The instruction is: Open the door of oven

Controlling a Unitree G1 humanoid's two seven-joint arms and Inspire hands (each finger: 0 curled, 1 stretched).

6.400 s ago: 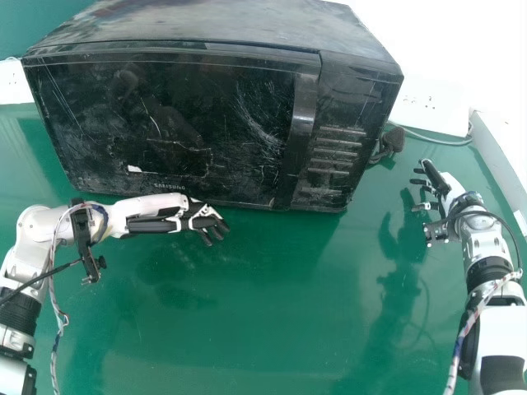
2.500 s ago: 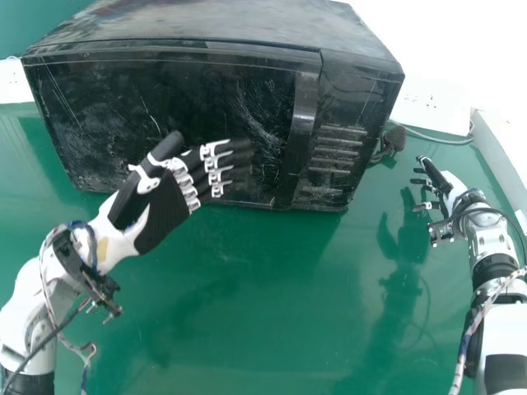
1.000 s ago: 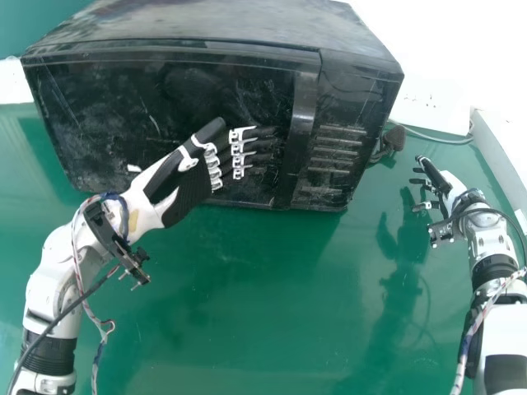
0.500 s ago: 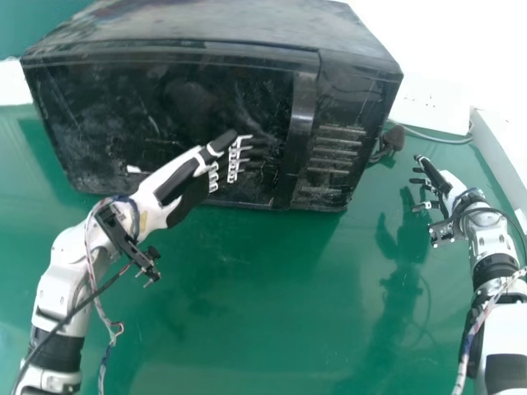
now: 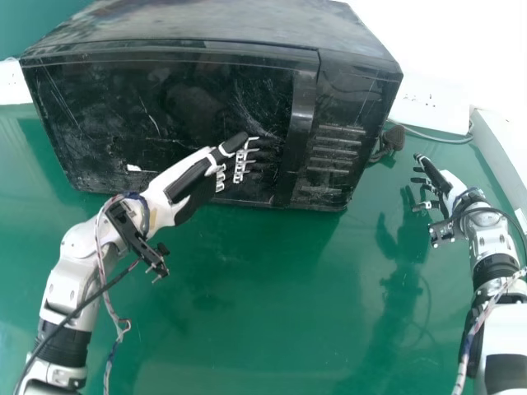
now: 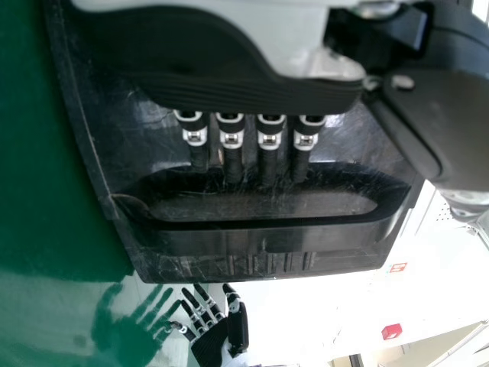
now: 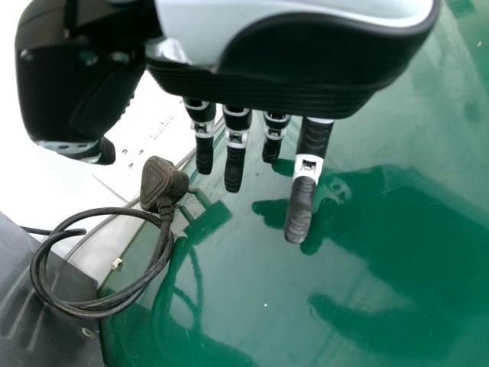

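"Rightward a little: the left hand (image 5: 188,181) and its forearm have shifted that way since the head view half a second ago. Where does it sit now?"

"Before the near face of the oven (image 5: 193,25), its straight fingers (image 6: 196,154) slightly apart, pinching nothing. They point right, into the recess beside the handle (image 5: 303,107); whether they touch it, one cannot tell."

"And the oven itself?"

"It stands upright on the far part of the table (image 5: 263,313), its long axis running left to right, the right end slightly nearer. Its door (image 5: 99,115) faces the robot, shut; the handle runs upright along the door's right side."

"So the step is getting hold of the handle?"

"It seems so. Next, the left hand would need to hook its fingers behind the handle, then pull nearer and leftward, supposing the hinge is on the left."

"Farther right?"

"Past the plug (image 5: 394,138), the right hand (image 5: 445,185) hangs over the table, fingers extended and spread, idle."
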